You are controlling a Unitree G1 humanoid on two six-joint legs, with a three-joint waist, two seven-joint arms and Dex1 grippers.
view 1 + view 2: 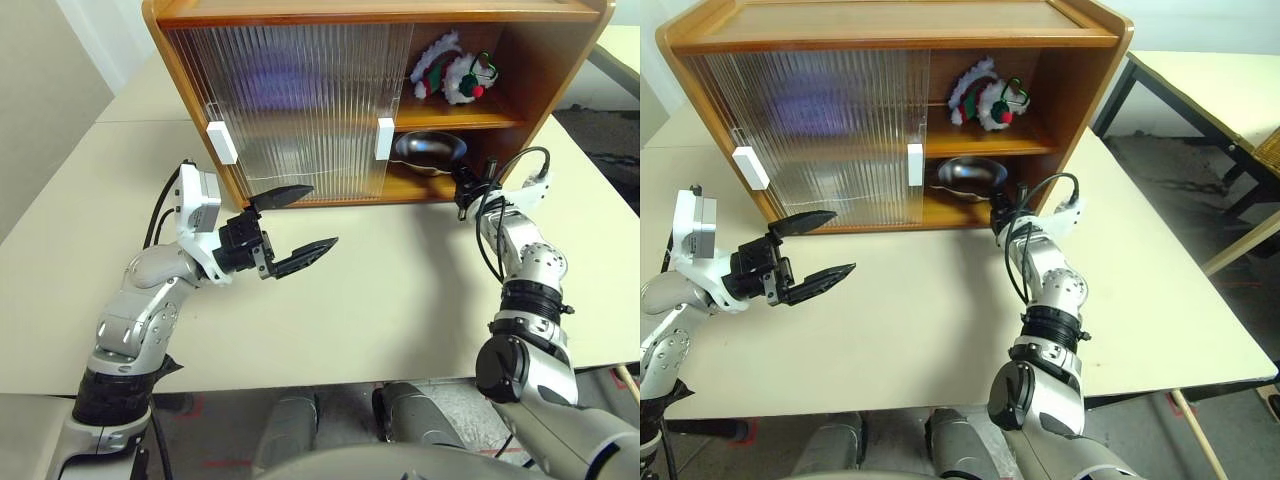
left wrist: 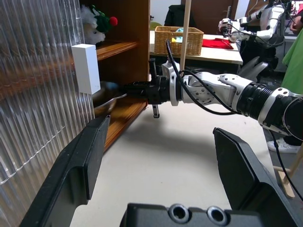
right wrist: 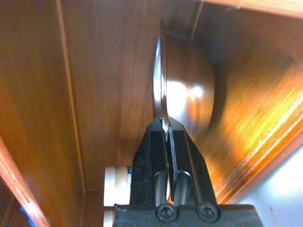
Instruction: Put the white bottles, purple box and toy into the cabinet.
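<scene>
Toy (image 1: 447,67) is sitting on the cabinet's (image 1: 560,60) upper shelf, my right tool (image 3: 166,130) pinched on the metal dish's (image 1: 430,150) rim below, left tool (image 1: 300,222) spread wide over the worktop (image 1: 400,290).

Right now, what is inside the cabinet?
In the cabinet, the plush polar bear lies on the upper shelf; a shiny metal dish is on the lower shelf, its rim pinched by the right gripper. The ribbed sliding doors blur whatever sits behind them.
</scene>
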